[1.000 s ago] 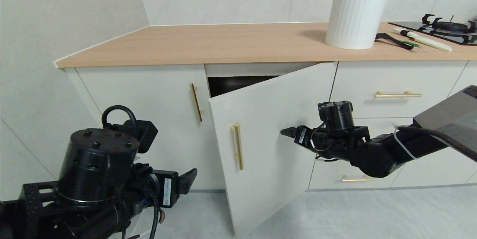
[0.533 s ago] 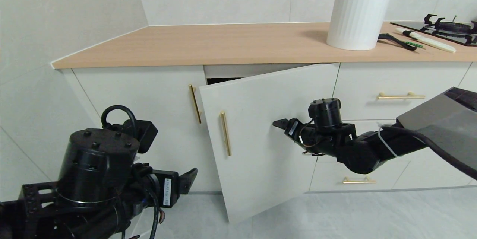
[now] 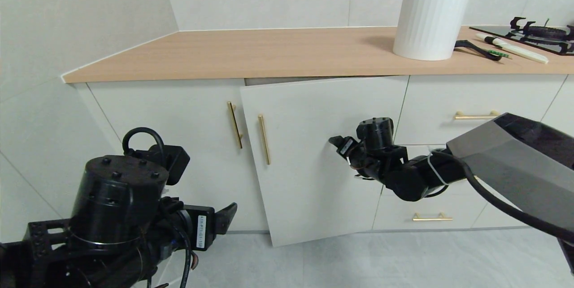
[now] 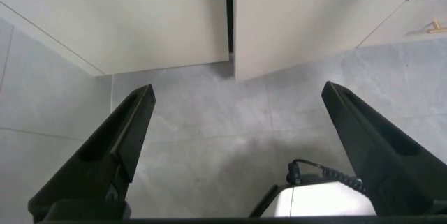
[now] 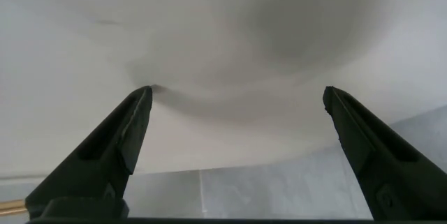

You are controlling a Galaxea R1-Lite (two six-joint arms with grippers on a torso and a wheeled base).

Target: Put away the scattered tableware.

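Right claw (image 3: 337,142) has its fingers spread, tips right up against the almost-shut cabinet door (image 3: 309,180). Left claw (image 4: 237,91) hangs wide open, low over the floor (image 4: 209,133). The tableware, a black utensil (image 3: 477,49) and a white knife (image 3: 515,50), lies on the bench (image 3: 269,50) beside the white canister (image 3: 430,10).

Wide-spread jaws over grey floor (image 4: 209,137)

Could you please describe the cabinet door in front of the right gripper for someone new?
Below the counter runs a row of white fronts. The door is second from the left, its gold handle at its left edge. It alone stands slightly ajar, with the right gripper at its face.
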